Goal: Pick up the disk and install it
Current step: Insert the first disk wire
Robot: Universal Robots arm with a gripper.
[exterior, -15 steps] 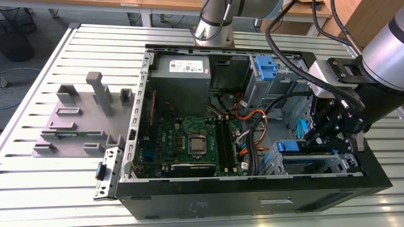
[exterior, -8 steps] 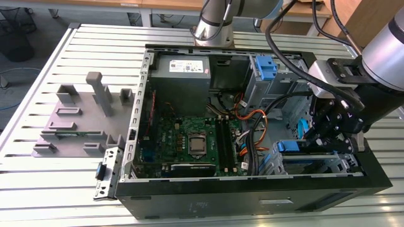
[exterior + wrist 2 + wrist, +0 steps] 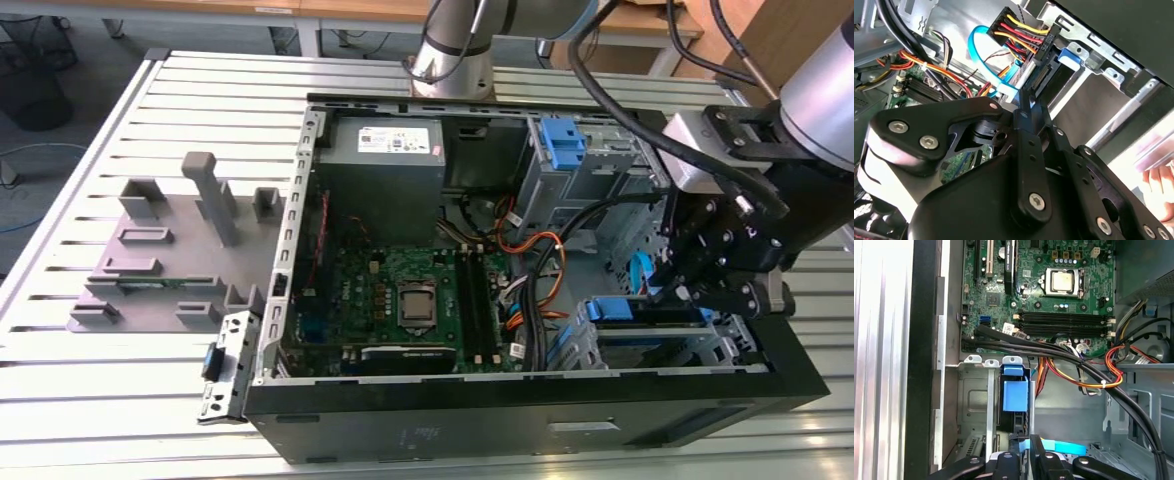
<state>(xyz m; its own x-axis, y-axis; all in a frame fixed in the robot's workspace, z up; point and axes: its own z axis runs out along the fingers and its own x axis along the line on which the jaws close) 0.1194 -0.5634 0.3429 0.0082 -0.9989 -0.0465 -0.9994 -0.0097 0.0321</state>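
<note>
The disk (image 3: 647, 312) sits in its metal slot (image 3: 667, 345) at the lower right of the exterior view, inside the open computer case (image 3: 534, 400), so it seems to be going into its place. The gripper (image 3: 694, 295) reaches down right beside it. I cannot tell how the jaws stand.

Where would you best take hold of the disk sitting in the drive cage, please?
Probably by its blue caddy end, coming from the case on its open side: the disk sits within the metal cage, so its other edges look walled in.
</note>
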